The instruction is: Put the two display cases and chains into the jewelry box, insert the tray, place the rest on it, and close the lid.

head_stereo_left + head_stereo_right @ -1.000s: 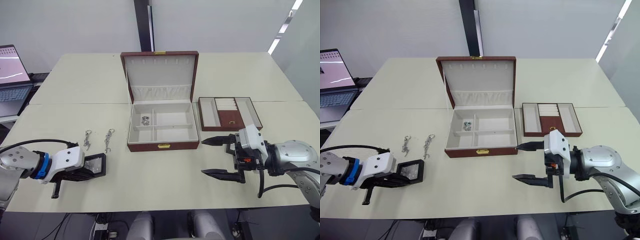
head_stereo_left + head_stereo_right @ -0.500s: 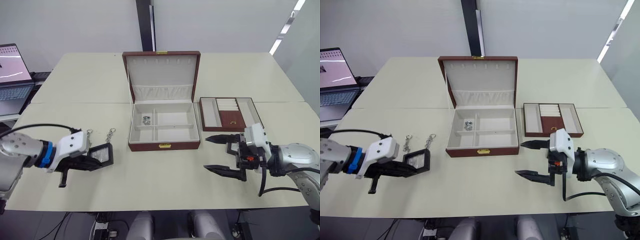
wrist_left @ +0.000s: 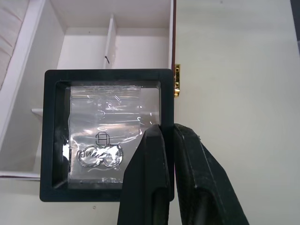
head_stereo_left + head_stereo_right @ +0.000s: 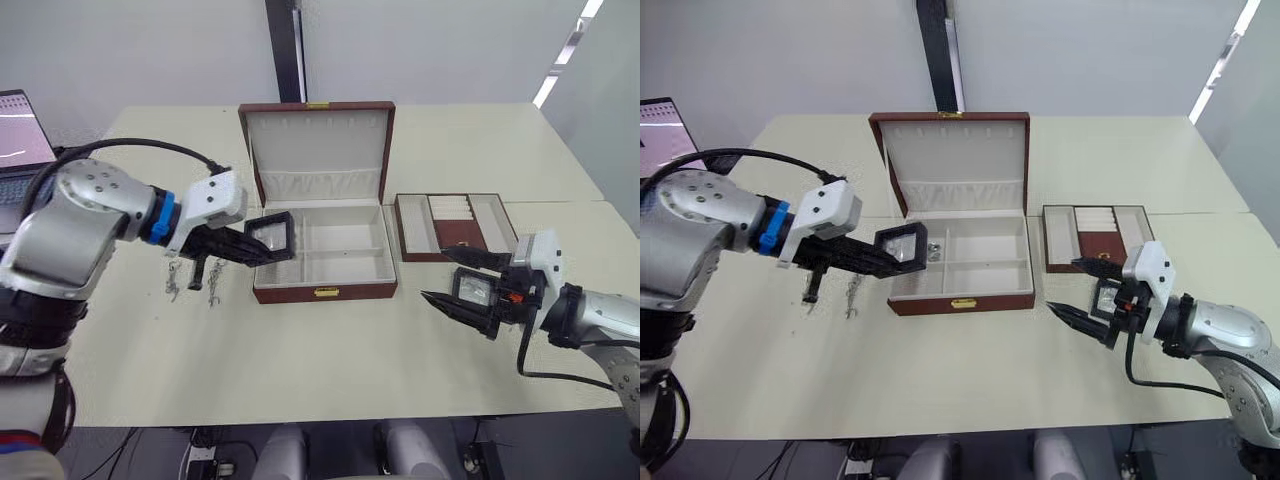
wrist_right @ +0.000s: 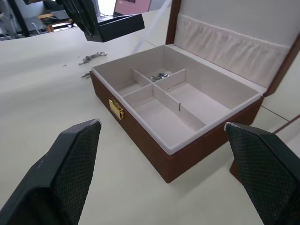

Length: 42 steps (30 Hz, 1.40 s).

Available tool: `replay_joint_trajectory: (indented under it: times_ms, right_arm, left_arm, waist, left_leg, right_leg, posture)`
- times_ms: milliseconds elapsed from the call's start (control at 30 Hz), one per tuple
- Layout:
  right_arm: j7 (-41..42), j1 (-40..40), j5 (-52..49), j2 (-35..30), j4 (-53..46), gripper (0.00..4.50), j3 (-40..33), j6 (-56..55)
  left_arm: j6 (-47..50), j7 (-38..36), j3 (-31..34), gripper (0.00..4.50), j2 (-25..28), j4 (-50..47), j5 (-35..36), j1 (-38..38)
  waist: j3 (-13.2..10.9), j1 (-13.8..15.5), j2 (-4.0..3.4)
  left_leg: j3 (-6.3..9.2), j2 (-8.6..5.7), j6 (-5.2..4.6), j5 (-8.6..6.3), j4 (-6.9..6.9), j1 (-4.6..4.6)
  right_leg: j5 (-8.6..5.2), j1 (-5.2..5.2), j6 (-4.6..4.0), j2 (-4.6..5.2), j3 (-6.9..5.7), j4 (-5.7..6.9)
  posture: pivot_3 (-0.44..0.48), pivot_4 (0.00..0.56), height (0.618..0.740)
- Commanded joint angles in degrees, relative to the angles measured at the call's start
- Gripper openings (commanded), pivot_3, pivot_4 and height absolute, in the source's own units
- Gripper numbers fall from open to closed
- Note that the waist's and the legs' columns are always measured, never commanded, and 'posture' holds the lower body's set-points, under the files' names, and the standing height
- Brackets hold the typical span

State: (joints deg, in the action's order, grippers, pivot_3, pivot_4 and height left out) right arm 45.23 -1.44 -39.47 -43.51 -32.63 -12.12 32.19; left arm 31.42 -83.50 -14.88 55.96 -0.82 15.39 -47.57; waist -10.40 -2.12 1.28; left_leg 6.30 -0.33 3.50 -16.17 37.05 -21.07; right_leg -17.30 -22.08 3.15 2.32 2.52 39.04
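Left gripper (image 3: 164,140) clamped on one edge of a display case (image 3: 108,133), fingers pinching the black frame beside the clear window, case held flat above the left front compartments of the open jewelry box (image 4: 322,250). Right gripper (image 4: 470,283) spread wide over the table right of the box, nothing between its fingers. What looks like a second display case (image 4: 472,292) seen at that gripper in the head views; on the table or lifted, cannot tell. Two chains (image 4: 193,282) lying on the table left of the box, more tangled silver in its back-left compartment (image 5: 161,76). Tray (image 4: 450,224) just right of the box, the box's lid (image 4: 318,144) standing upright. Judged light and stiff, the case; window film likely soft and easily dented, frame smooth and apt to slip, so best gripped on the rim only.
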Motion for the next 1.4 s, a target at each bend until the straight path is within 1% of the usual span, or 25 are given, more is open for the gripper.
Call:
replay_joint_trajectory:
  times_ms: [33, 133, 333, 500, 700, 800, 933, 1200, 1400]
  right_arm:
    - [-2.5, 0.9, -0.4, 0.9, -3.1, 4.50, -2.4, -0.3]
    - [-4.3, 2.0, -0.2, 1.3, -4.2, 4.50, -3.0, -0.2]
    - [-6.7, 5.0, -0.4, 1.5, -6.5, 4.50, -4.2, 0.2]
    - [-8.7, 6.3, -1.1, 1.9, -8.0, 4.50, -5.4, 0.9]
    - [-10.3, 7.7, -1.5, 2.4, -9.3, 4.50, -6.0, 1.4]
    - [-10.6, 8.1, -1.6, 2.4, -9.8, 4.50, -6.4, 1.6]
    - [-10.8, 8.3, -1.9, 2.2, -10.1, 4.50, -6.8, 1.8]
    - [-10.7, 8.3, -2.1, 1.7, -9.7, 4.50, -7.1, 1.7]
    - [-10.6, 7.9, -2.1, 1.7, -9.5, 4.50, -6.9, 1.8]
  left_arm:
    - [-5.8, 0.0, -3.4, 0.03, -4.1, 6.3, -4.8, -4.2]
    - [-9.1, 1.5, -5.4, 0.03, -10.3, 13.6, -7.6, -8.3]
    - [-18.7, 3.2, -7.8, 0.03, -19.3, 26.0, -12.8, -12.4]
    - [-27.4, 5.6, -8.5, 0.03, -24.4, 37.2, -17.2, -14.9]
    - [-34.2, 8.6, -7.7, 0.03, -29.2, 48.6, -20.1, -17.9]
    - [-36.5, 9.9, -7.3, 0.03, -30.7, 52.3, -21.0, -18.9]
    - [-37.9, 10.2, -6.7, 0.03, -31.9, 54.8, -21.4, -19.3]
    - [-39.3, 11.3, -6.3, 0.03, -32.3, 57.0, -23.0, -19.5]
    - [-38.7, 11.8, -4.8, 0.03, -32.6, 57.0, -22.6, -20.0]
  waist:
    - [0.0, 0.0, 0.00]
    - [0.0, 0.2, 0.02]
    - [0.0, 0.3, 0.03]
    - [0.0, 0.2, 0.04]
    - [0.0, 0.3, 0.04]
    - [0.0, 0.2, 0.05]
    - [0.0, 0.2, 0.05]
    - [0.0, 0.2, 0.05]
    - [0.0, 0.2, 0.05]
  left_leg:
    - [-0.01, 0.00, 0.00, 0.00, 0.00, 0.00]
    - [0.00, -0.03, 0.00, 0.00, 0.07, -0.03]
    - [0.05, -0.04, 0.00, 0.00, 0.07, -0.13]
    - [0.06, -0.04, 0.00, 0.00, 0.11, -0.14]
    - [0.06, -0.07, 0.00, 0.00, 0.13, -0.18]
    - [0.08, -0.08, 0.00, 0.00, 0.15, -0.20]
    - [0.08, -0.07, 0.00, 0.00, 0.15, -0.19]
    - [0.08, -0.08, 0.00, 0.00, 0.16, -0.19]
    - [0.09, -0.08, 0.00, 0.00, 0.17, -0.21]
  right_leg:
    - [0.00, 0.00, 0.00, 0.00, 0.01, 0.00]
    - [0.01, 0.01, -0.01, 0.01, 0.01, 0.00]
    - [0.01, -0.05, -0.01, 0.01, -0.02, -0.03]
    - [0.02, -0.06, -0.01, 0.01, -0.01, 0.00]
    - [0.02, -0.06, -0.01, 0.02, -0.02, -0.01]
    - [0.02, -0.06, 0.00, 0.02, -0.03, -0.01]
    - [0.02, -0.07, 0.00, 0.02, -0.03, 0.00]
    - [0.02, -0.07, 0.00, 0.02, -0.03, 0.01]
    - [0.02, -0.07, 0.00, 0.02, -0.03, 0.02]
  posture:
    - [0.000, 0.150, 0.740]
    - [0.000, 0.150, 0.740]
    - [0.000, 0.150, 0.740]
    - [0.000, 0.150, 0.740]
    - [0.000, 0.150, 0.740]
    - [0.000, 0.150, 0.740]
    - [0.000, 0.150, 0.740]
    - [0.000, 0.150, 0.740]
    - [0.000, 0.150, 0.740]
